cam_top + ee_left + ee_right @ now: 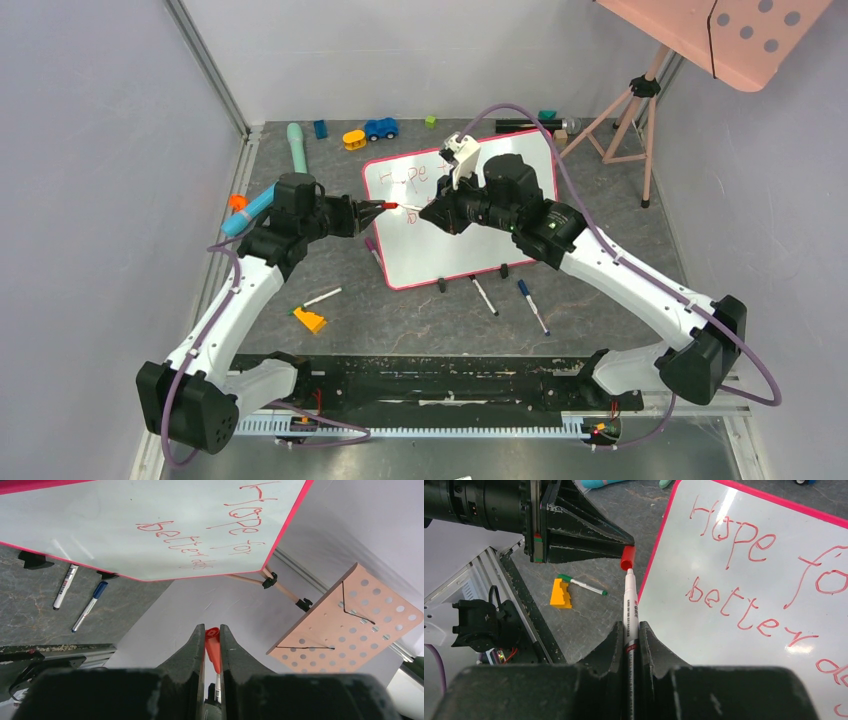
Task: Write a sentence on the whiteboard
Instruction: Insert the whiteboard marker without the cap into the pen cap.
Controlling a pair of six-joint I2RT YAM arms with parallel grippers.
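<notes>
The whiteboard (470, 245) stands tilted on two black feet at the middle of the table. It also shows in the left wrist view (100, 525) and the right wrist view (734, 640). The sentence (744, 575) in red reads "Hope for better da…" in two lines; it is faint from above (412, 175) and sideways in the left wrist view (240, 527). My right gripper (631, 630) is shut on a white marker (630, 605). My left gripper (212, 635) is shut on its red cap (213, 650), which sits just in front of the marker's tip (627, 560). Both grippers meet in front of the board's left part (400, 208).
Two markers (484, 296) (532, 306) lie in front of the board, a purple one (374, 252) at its left edge. A green-tipped pen (322, 297) and a yellow block (311, 320) lie left. Toys (381, 128) sit at the back. A pink perforated panel (745, 35) on a tripod stands back right.
</notes>
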